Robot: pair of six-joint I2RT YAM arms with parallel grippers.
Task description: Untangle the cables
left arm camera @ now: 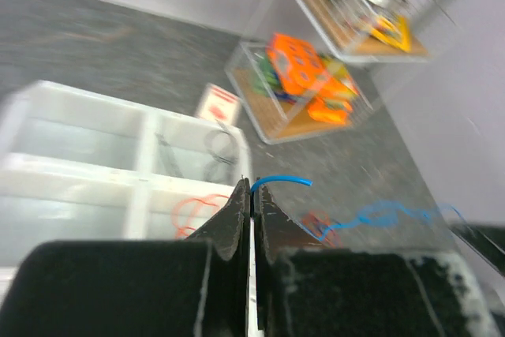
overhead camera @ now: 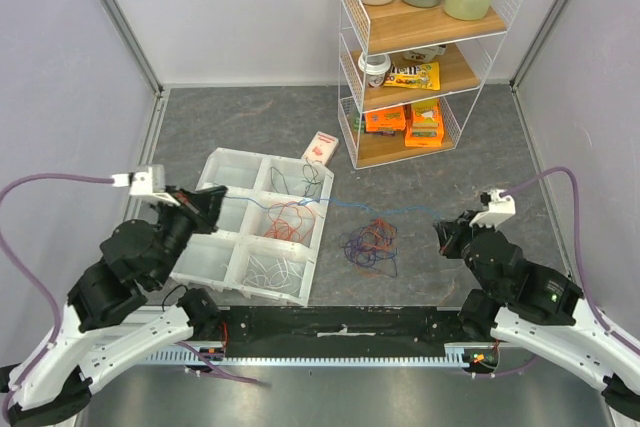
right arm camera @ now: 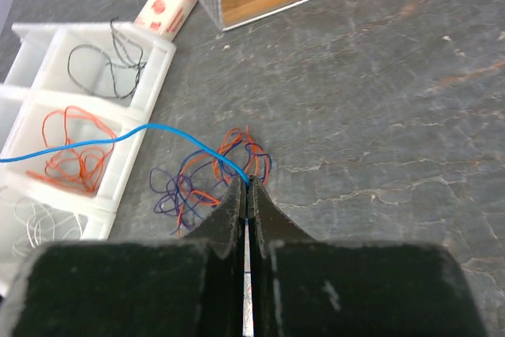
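Between your two arms, blue wire (right arm camera: 142, 127) sags over right edge of tray (overhead camera: 232, 153) & the tangle (overhead camera: 370, 244). Ends clamped tight in left gripper (left arm camera: 251, 189) & right gripper (right arm camera: 246, 183). Lift evenly, spread slow, so it doesn't drag the tangle along

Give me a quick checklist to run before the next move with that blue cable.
1. Left end effector shut on blue cable: ok.
2. Right end effector shut on the same cable: ok.
3. Cable free of tangle: cannot tell.
4. Orange coil inside tray: ok.
5. Empty compartment available: ok.
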